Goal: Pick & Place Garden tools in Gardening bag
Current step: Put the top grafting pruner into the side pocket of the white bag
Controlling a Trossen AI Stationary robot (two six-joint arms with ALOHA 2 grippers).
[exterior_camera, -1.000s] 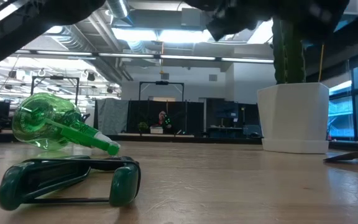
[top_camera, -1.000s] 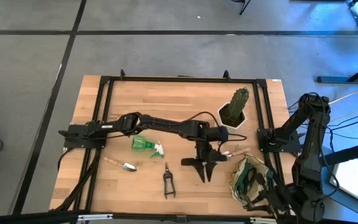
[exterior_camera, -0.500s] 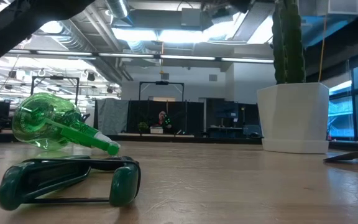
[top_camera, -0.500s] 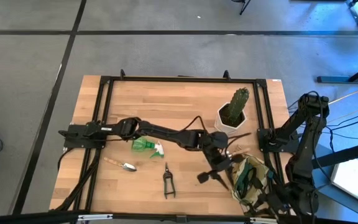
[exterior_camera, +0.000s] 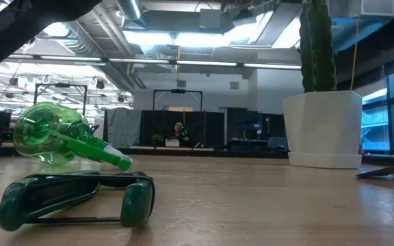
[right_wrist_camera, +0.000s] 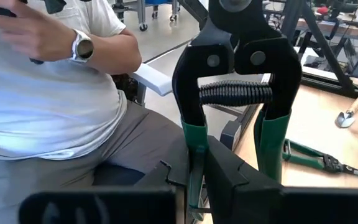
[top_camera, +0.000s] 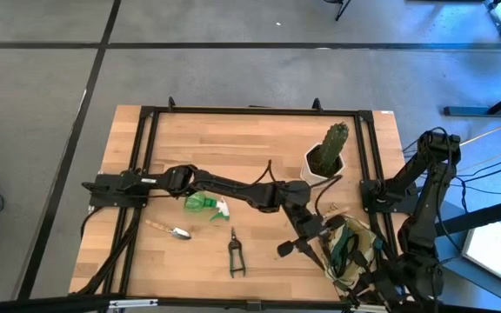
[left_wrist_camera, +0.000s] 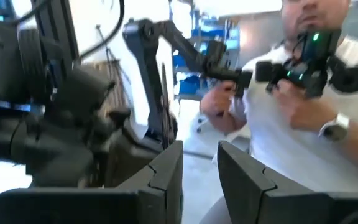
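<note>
a robotics lab: exposed ceiling ducts (exterior_camera: 149,31), metal equipment frames (exterior_camera: 176,109), grey concrete floor (top_camera: 233,69).

Seen from above, the light is even and soft: the bench (top_camera: 233,148) is evenly lit and shadows under the arms are faint. At bench height the ceiling lamps at the upper middle of the frame glare white, and daylight enters through the windows at the right edge; the near green spray bottle (exterior_camera: 60,140) is sharp, the hall behind slightly hazy. The left wrist picture is smeared with blur throughout, washed out at its top. The right wrist picture is crisp on the pruning shears (right_wrist_camera: 235,93), with the person (right_wrist_camera: 48,93) brightly lit.
</note>
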